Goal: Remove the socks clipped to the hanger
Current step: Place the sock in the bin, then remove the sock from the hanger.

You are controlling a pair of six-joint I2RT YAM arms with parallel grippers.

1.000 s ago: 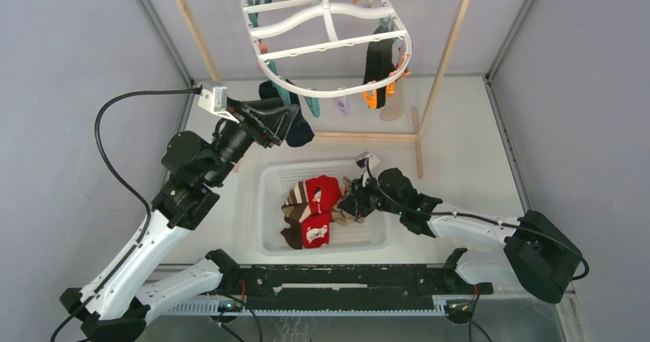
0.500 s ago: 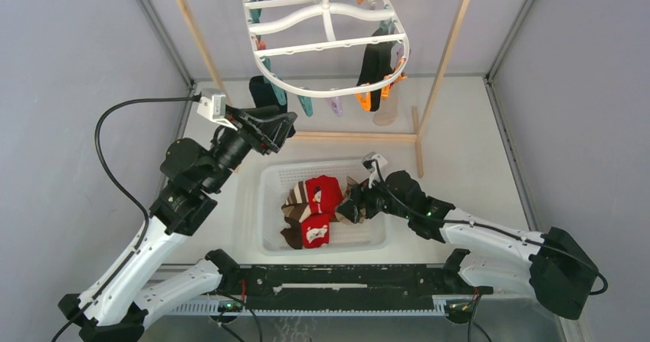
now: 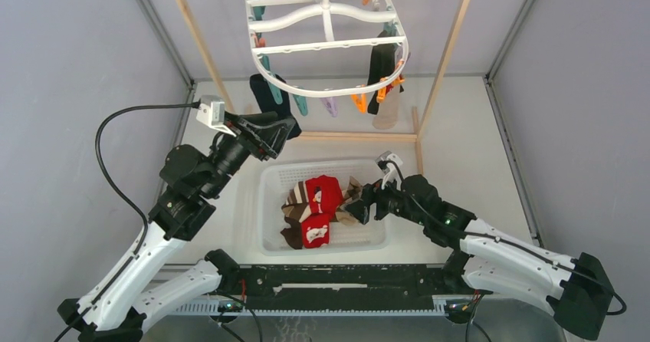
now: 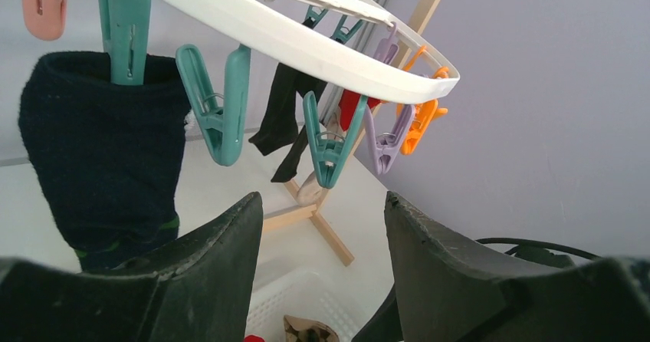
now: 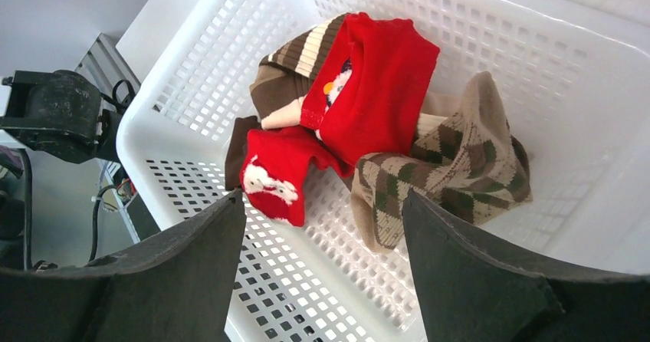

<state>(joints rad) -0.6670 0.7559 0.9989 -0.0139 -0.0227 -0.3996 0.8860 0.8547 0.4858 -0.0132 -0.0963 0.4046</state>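
Note:
The white oval hanger (image 3: 326,47) hangs from the metal rod, also seen in the left wrist view (image 4: 306,43). A navy sock (image 3: 268,97) (image 4: 100,150) hangs from a teal clip at its near left. Black and beige socks (image 3: 381,73) (image 4: 287,120) hang at its right. My left gripper (image 3: 280,129) (image 4: 322,204) is open and empty, just below and right of the navy sock. My right gripper (image 3: 360,204) (image 5: 322,204) is open and empty over the basket's right side. Red, brown striped and tan argyle socks (image 3: 314,204) (image 5: 368,112) lie in the basket.
The white perforated basket (image 3: 268,231) (image 5: 582,66) sits on the table between the arms. The wooden rack's uprights (image 3: 444,50) and floor bars (image 3: 360,136) frame the hanger. Empty teal, purple and orange clips (image 4: 329,146) dangle from the hanger's near rim.
The hanger has swung back and settled. My left gripper has drawn back and down from the navy sock. My right arm has pulled back toward the basket's right edge, leaving the argyle sock lying there.

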